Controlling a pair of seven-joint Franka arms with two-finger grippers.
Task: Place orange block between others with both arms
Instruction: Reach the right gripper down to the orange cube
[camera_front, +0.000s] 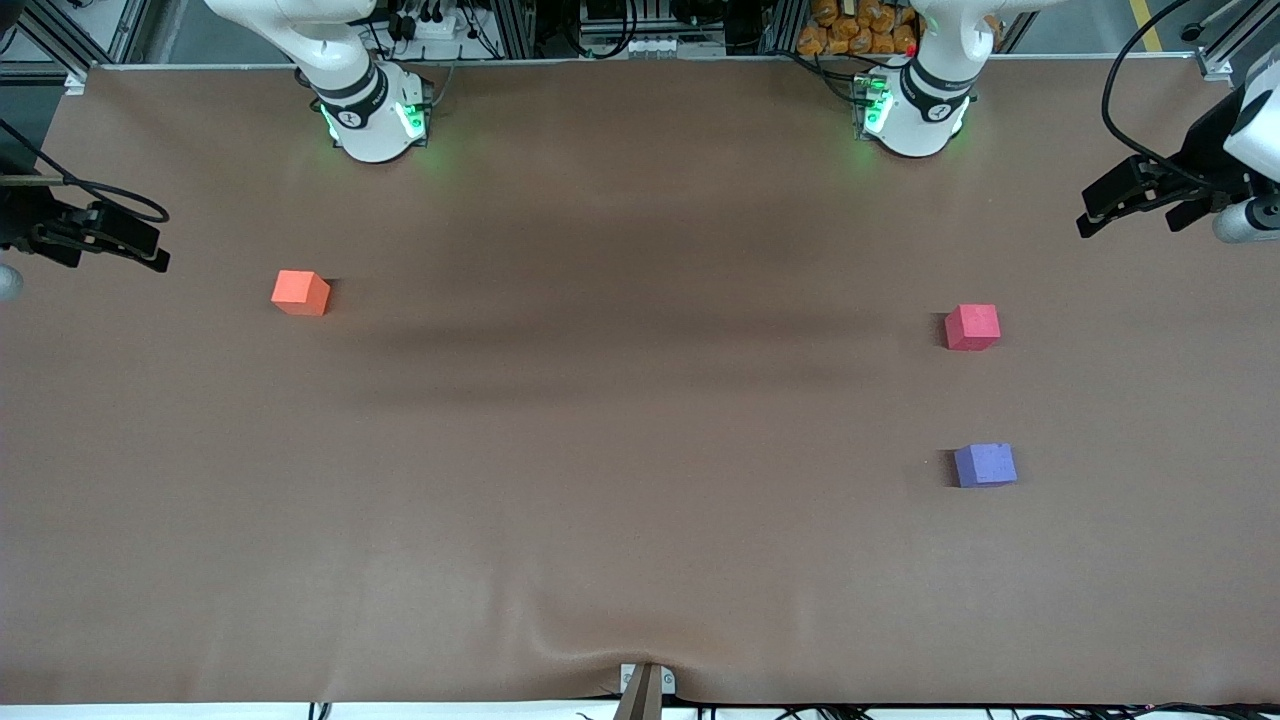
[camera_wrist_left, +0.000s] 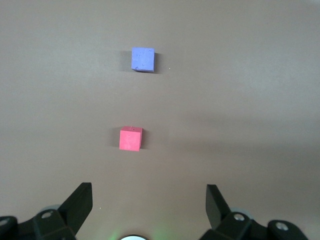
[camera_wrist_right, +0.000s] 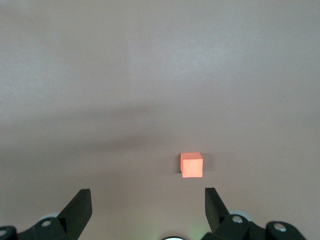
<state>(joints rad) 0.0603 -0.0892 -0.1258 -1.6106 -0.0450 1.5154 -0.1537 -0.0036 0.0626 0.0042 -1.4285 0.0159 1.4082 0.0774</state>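
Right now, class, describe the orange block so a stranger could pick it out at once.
Start at the brown table and go to the right arm's end. The orange block sits there alone, a small matte cube not far from that arm's green-lit base. The red-pink cube and purple-blue cube share its size but lie together at the left arm's end.

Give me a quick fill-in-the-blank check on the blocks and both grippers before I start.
1. The orange block lies toward the ____ arm's end of the table.
2. The purple-blue block lies ____ to the front camera than the red-pink block.
3. The left gripper and right gripper both have ____ fingers.

Missing: right; nearer; open
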